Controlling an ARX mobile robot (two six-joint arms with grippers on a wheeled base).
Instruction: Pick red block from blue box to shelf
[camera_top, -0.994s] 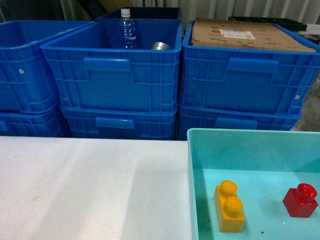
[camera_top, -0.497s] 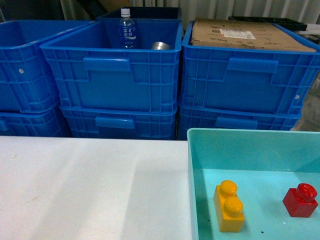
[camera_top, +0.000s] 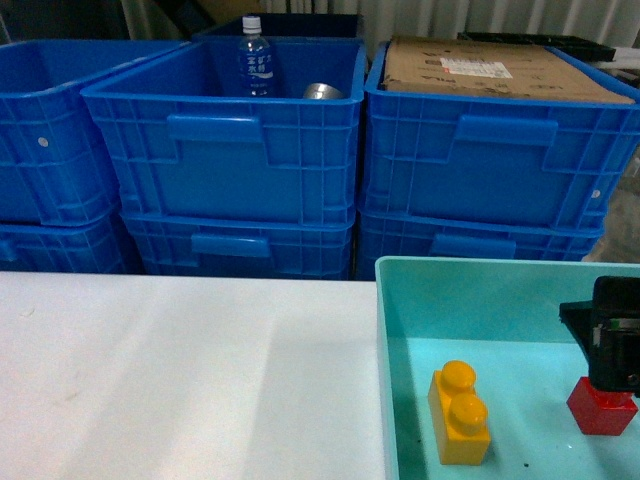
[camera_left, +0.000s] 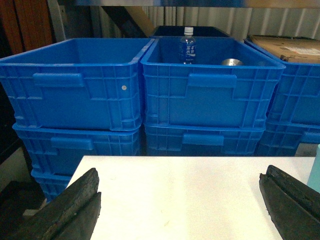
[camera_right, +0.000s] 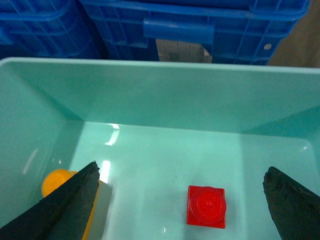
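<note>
The red block (camera_right: 206, 206) sits on the floor of the blue box (camera_top: 480, 290), lower right of the head view, with an orange brick (camera_top: 459, 413) well to its left. The right gripper (camera_right: 180, 200) hangs over the block, jaws spread wide, touching nothing; in the head view it hides the block's top. Blue crates (camera_top: 222, 130) stack behind the white table (camera_top: 180, 380), holding a bottle (camera_top: 254, 58). Only the left wrist view shows the left gripper (camera_left: 180, 210), released over bare table.
</note>
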